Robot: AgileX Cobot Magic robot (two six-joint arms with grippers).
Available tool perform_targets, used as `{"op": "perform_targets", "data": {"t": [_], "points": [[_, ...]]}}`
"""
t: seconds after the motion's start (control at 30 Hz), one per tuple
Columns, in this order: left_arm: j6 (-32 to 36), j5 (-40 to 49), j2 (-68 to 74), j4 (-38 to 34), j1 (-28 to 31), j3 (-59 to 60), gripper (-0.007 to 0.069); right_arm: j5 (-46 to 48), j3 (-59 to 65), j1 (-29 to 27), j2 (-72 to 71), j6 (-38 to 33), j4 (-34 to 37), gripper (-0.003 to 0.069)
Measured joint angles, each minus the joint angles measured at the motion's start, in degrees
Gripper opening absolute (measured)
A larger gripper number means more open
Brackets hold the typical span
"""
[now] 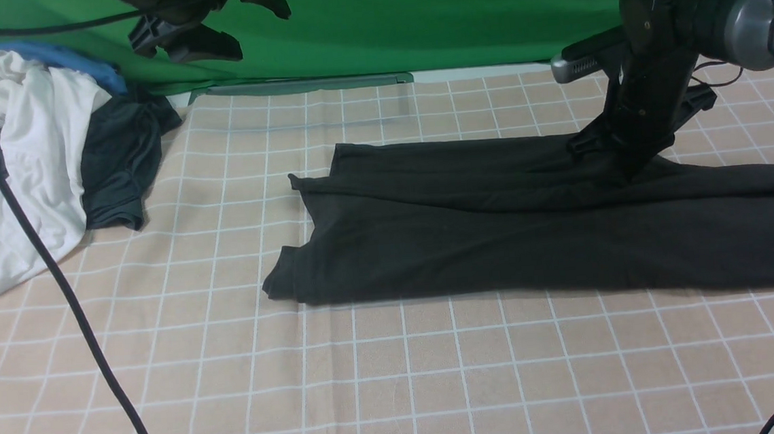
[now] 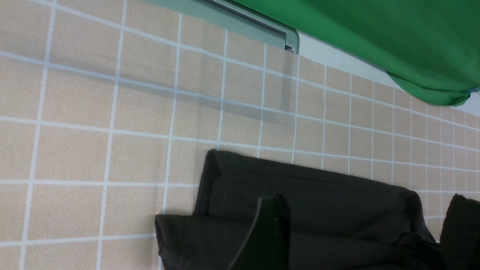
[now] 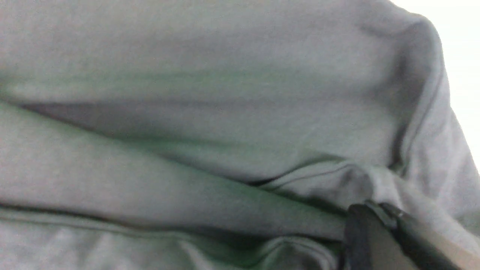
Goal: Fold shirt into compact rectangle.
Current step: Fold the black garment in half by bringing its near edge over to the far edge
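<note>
Far left there's a heap of spare clothes [image 1: 35, 146], white, blue and a dark one, bunched at the back corner, I'd guess to keep them out of the folding area. A black cable [image 1: 58, 281] hangs across in front of it. Next over, the left gripper [image 1: 217, 24] hangs high up near the back with its jaws spread wide and nothing in them, so it looks parked while the other arm works.

Then the shirt [image 1: 497, 236]: black, lying flat across the middle and right of the table, doubled lengthwise into a long band that runs off the right edge of the front view. No print showing. The right gripper [image 1: 618, 160] is down on its back edge toward the right, jaws pinched tight on a fold of the cloth. To me that reads as getting a hold for the next fold across.

The surface is a beige tablecloth [image 1: 371, 381] with a white grid, a few creases but mostly flat. A green backdrop [image 1: 414, 24] hangs behind the table
</note>
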Motion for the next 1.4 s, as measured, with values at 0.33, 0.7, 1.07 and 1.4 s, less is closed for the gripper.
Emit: {"op": "perform_targets", "data": {"t": [0.33, 0.7, 1.07, 1.4], "points": [[0.1, 0.0, 0.0, 0.0, 0.0, 0.0, 0.0554, 3.9, -6.1, -2.1, 0.1, 0.0, 0.1, 0.0028], [0.2, 0.7, 0.0, 0.5, 0.0, 0.0, 0.0554, 10.6, -5.6, -2.5, -0.5, 0.8, 7.1, 0.0351], [0.2, 1.0, 0.0, 0.5, 0.0, 0.0, 0.0554, 2.8, -0.3, -2.5, 0.2, 2.4, 7.5, 0.0304], [0.2, 1.0, 0.0, 0.5, 0.0, 0.0, 0.0554, 1.1, -0.4, -2.5, 2.3, 3.8, 7.3, 0.0284]]}}
